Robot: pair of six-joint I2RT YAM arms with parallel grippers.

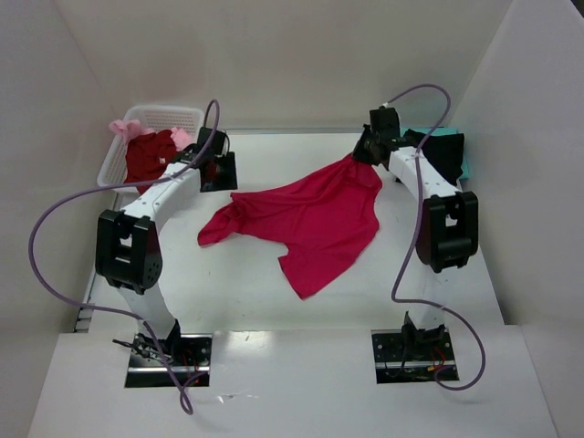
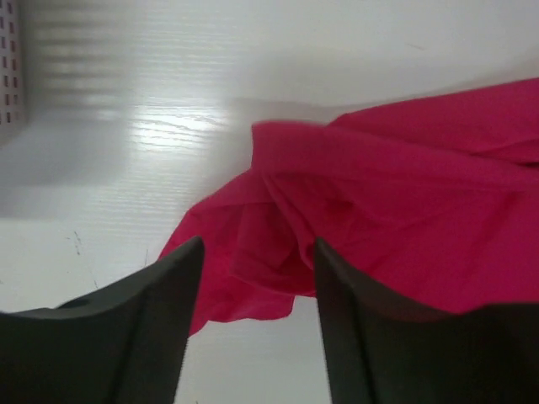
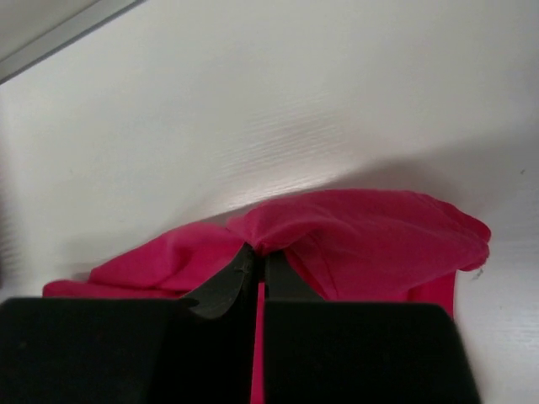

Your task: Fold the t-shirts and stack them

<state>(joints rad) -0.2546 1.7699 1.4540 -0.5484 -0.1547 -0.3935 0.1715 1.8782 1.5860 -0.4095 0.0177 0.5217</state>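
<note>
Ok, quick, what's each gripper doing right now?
Left gripper: open, holding nothing, just short of the bunched end of the crimson-pink t-shirt.
Right gripper: closed, pinching a fold of the same t-shirt.

No text, number, brand or sign can be read in any of the three views. The crimson-pink t-shirt (image 1: pixel 319 224) is plain cloth where it shows, with no readable print or label on it.
</note>
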